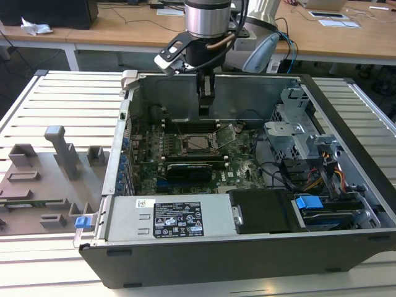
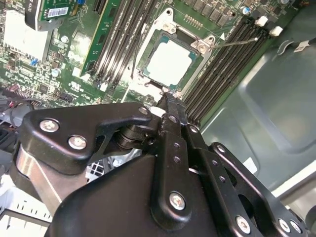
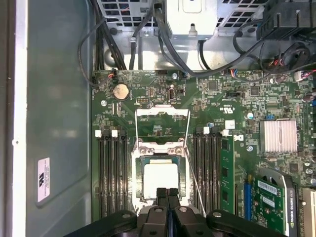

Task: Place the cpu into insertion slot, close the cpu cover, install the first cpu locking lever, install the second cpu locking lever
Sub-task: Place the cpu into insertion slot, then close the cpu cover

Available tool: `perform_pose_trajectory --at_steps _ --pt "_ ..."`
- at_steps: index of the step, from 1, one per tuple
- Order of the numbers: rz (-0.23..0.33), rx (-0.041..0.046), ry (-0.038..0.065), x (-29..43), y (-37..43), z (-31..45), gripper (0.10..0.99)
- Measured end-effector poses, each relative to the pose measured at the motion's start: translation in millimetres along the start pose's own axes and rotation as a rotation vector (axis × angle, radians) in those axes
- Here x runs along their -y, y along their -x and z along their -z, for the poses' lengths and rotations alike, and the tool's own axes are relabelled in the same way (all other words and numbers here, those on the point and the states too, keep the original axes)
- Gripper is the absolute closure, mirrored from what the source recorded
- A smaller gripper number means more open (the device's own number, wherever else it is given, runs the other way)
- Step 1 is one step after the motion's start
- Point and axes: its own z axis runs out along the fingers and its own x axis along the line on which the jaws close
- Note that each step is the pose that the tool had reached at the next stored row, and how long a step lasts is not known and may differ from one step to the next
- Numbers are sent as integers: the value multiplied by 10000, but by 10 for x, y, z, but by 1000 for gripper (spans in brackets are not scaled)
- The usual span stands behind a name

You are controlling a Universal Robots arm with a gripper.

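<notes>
The chip lies flat in the socket on the green circuit board, its pale metal top uncovered. The cover looks swung open. It stands just past the chip on the side away from the gripper, and the board shows through its window. 1 thin wire lever slants out beside the socket, not latched.

The gripper is closed on nothing, its 2 fingertips pressed together well above the chip. By my reading, chip and cover lie in 1 line straight ahead of the tips, the cover farther off.

In the exterior view the gripper hangs upright inside the open computer case, over the socket. The case rests on a slatted bench.
</notes>
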Motion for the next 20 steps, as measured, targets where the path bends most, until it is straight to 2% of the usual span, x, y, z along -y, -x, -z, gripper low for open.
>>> perform_pose_trajectory --at_steps 4,16,18,20 --pt "1 -2 1 -4 2 73 980" --pt "2 -2 0 -7 2 74 980" --pt "1 -2 0 -42 1 72 980" --pt "1 -2 -13 -132 -6 67 980"
